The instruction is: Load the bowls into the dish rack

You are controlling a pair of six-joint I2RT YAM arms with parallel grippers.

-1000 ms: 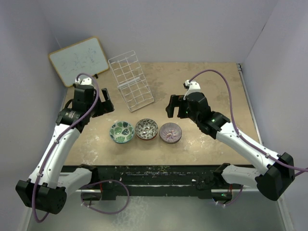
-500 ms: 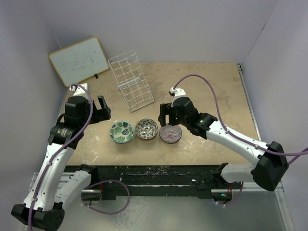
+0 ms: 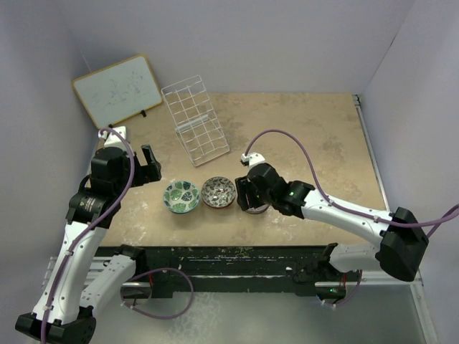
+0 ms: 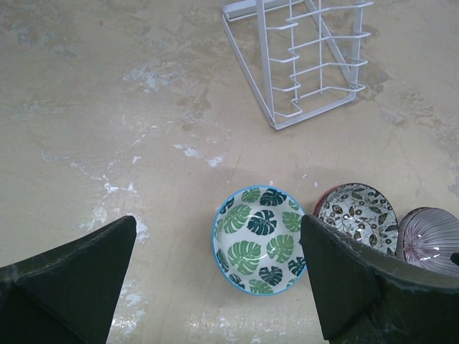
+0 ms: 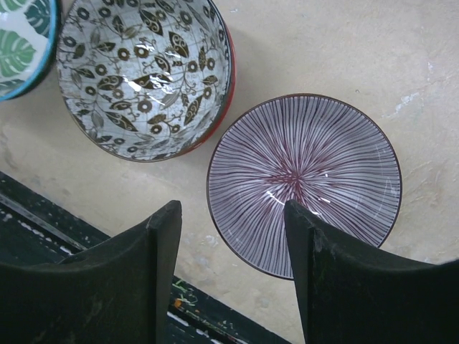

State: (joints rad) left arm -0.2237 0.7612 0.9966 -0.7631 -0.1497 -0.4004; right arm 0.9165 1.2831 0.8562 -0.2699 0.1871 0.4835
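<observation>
Three bowls stand in a row near the table's front edge: a green leaf bowl [image 3: 181, 196] [image 4: 260, 240], a grey-brown patterned bowl [image 3: 218, 192] [image 5: 143, 79] and a pink-purple striped bowl [image 5: 305, 183] [image 4: 430, 240]. In the top view my right gripper [image 3: 244, 194] covers most of the striped bowl. That gripper [image 5: 231, 208] is open and straddles the striped bowl's near-left rim, one finger over the inside and one outside. My left gripper [image 3: 151, 169] [image 4: 219, 222] hovers open, above and left of the leaf bowl, holding nothing. The white wire dish rack [image 3: 195, 120] [image 4: 301, 57] stands empty behind the bowls.
A wood-framed whiteboard [image 3: 118, 89] leans at the back left corner. The table's dark front edge [image 5: 86, 236] runs just below the bowls. Pale walls close in the left, back and right sides.
My right arm has swung left and down onto the striped bowl, and its jaws have narrowed a little. My left arm has drifted slightly toward the front.
</observation>
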